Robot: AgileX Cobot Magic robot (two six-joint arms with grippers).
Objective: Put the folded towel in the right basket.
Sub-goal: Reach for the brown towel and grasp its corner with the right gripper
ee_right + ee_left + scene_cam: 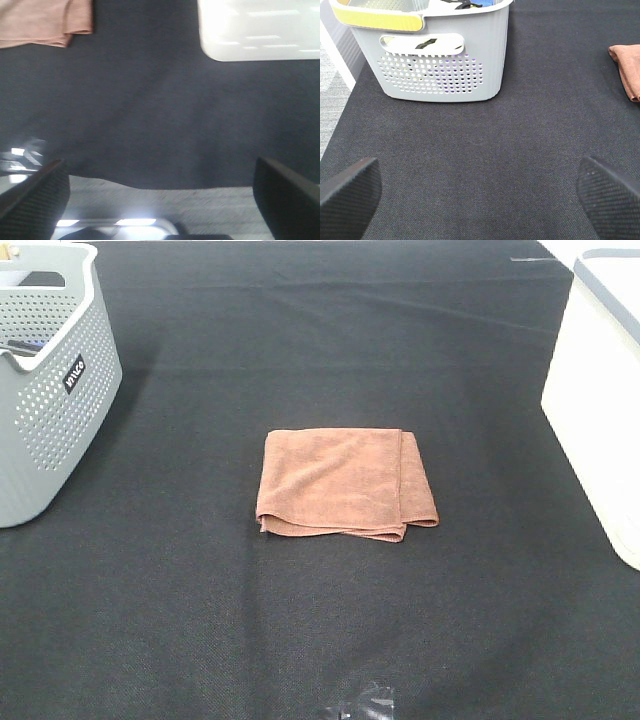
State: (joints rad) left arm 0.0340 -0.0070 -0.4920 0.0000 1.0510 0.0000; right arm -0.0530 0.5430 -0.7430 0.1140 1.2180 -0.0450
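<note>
A folded brown towel (345, 482) lies flat in the middle of the black table cloth. A corner of it shows in the left wrist view (627, 70) and in the right wrist view (45, 21). The right basket (603, 390) is white with a grey rim and stands at the table's right edge; it also shows in the right wrist view (259, 27). My left gripper (479, 192) is open and empty, low over the cloth near the grey basket. My right gripper (160, 192) is open and empty near the table's front edge. Neither gripper shows in the high view.
A grey perforated basket (48, 370) with things inside stands at the left; the left wrist view shows it (435, 55) close ahead. A shiny patch (362, 702) sits at the table's front edge.
</note>
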